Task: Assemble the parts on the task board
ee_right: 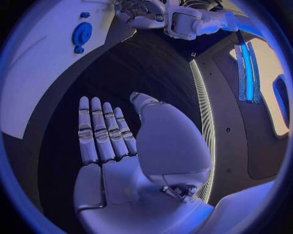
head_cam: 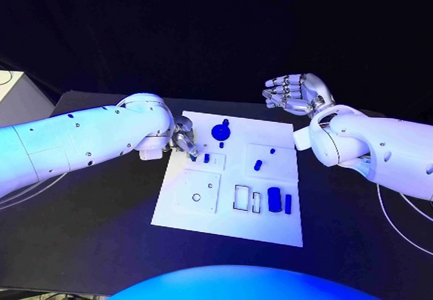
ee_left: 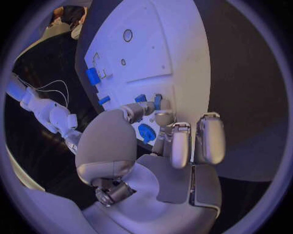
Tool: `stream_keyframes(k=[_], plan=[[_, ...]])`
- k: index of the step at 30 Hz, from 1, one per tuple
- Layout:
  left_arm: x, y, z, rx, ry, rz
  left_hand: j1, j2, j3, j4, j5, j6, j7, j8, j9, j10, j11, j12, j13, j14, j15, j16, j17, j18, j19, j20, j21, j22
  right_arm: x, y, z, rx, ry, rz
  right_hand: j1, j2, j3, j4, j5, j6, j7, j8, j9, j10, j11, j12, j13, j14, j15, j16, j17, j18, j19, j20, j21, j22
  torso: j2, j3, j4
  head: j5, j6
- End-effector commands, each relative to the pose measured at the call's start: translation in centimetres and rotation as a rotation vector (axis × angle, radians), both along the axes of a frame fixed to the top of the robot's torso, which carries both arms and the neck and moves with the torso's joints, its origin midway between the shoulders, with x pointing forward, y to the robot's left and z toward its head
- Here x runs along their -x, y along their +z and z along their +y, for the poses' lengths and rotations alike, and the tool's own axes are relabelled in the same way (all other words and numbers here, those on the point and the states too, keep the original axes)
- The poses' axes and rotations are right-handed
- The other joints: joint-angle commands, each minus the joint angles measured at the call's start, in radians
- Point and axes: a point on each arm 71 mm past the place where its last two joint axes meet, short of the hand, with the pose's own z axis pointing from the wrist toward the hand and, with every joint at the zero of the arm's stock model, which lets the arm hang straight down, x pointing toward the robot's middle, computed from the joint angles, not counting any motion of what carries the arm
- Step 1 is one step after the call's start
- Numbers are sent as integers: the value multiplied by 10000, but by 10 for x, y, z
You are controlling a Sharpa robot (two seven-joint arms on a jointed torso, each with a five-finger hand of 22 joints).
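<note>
Left hand (head_cam: 183,139) at the board's (head_cam: 271,226) left edge, fingertips (ee_left: 160,117) pinching a small blue part (head_cam: 205,158) there. Gear (head_cam: 220,131) flat near the far edge; more blue parts (head_cam: 275,192) beside the near-right slots. Right hand (head_cam: 296,92) raised beyond the far right corner, fingers half-curled and close together, grasping nothing.

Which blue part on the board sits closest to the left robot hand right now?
The small blue part beside the left robot hand, at the board's left edge; the round gear-like part and the right-side pieces lie farther away.
</note>
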Motion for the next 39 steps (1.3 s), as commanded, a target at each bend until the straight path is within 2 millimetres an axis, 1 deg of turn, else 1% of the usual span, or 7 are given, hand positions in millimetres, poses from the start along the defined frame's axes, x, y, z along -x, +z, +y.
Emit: stream_keyframes(k=[1,2,9,15,18,27,39], plan=[[5,-6,-5,-59,-264,336,-93,-27,1426,-1496,59,245,-195,-1,-12,89,-1,33,35,1022,-52,39,2572,-172,48,2,35,126,1,0,2,-20,202,-14,-132,1,-4,-73,69,89,730,-48,-15,56,-4,-36,-13,69,-19,-59,-9,118,-16,27,-30,-9,-1,-10,11,-5,1],[5,-6,-5,-63,-267,332,-113,-27,1407,-1488,63,272,-206,-2,-23,130,-10,65,108,1026,-59,46,2587,-178,67,-3,47,153,1,0,2,-20,203,-13,-132,1,-4,-73,69,89,730,-48,-15,56,-4,-36,-13,69,-19,-59,-9,118,-16,27,-30,-9,0,-10,8,-2,1],[6,-6,-5,-45,-255,280,-190,-20,1322,-1442,49,338,-235,-23,-72,188,-33,70,155,1030,-79,53,2602,-178,70,-21,46,155,1,0,2,-20,211,-4,-136,0,-3,-80,73,97,731,-54,-18,69,-3,-55,-12,77,-18,-70,-22,118,-24,30,-29,-32,0,-13,4,1,1],[6,-6,-6,5,-226,222,-289,2,1129,-1357,-14,396,-269,-63,-148,253,-57,63,216,1037,-100,63,2625,-182,81,-44,47,170,1,0,2,-20,215,0,-136,0,-3,-80,73,97,731,-54,-18,69,-3,-55,-12,77,-18,-70,-22,118,-24,30,-29,-32,1,-13,13,-16,1],[6,-6,-6,25,-219,208,-312,8,1067,-1332,-32,413,-278,-71,-168,272,-64,65,242,1038,-105,65,2628,-186,91,-49,51,183,1,0,2,-19,217,1,-136,0,-3,-80,73,97,731,-54,-18,69,-3,-55,-12,77,-18,-70,-22,118,-24,30,-29,-32,0,-12,7,-28,1],[6,-7,-6,50,-190,208,-449,2,664,-1170,-114,475,-324,-129,-286,326,-94,38,324,1040,-131,68,2635,-187,93,-76,40,183,1,0,1,-18,212,2,-139,1,-2,-84,75,101,732,-57,-19,75,-2,-66,-13,79,-17,-77,-29,118,-30,31,-30,-44,6,-3,2,-39,1],[6,-8,-5,-13,-175,282,-689,-113,-14,-838,-146,577,-389,-202,-458,357,-138,6,435,1040,-167,68,2635,-193,113,-111,32,202,0,0,1,-15,206,6,-141,1,-2,-86,76,103,733,-59,-20,78,-2,-74,-13,81,-16,-82,-34,118,-34,32,-30,-52,5,-5,5,-37,1]])
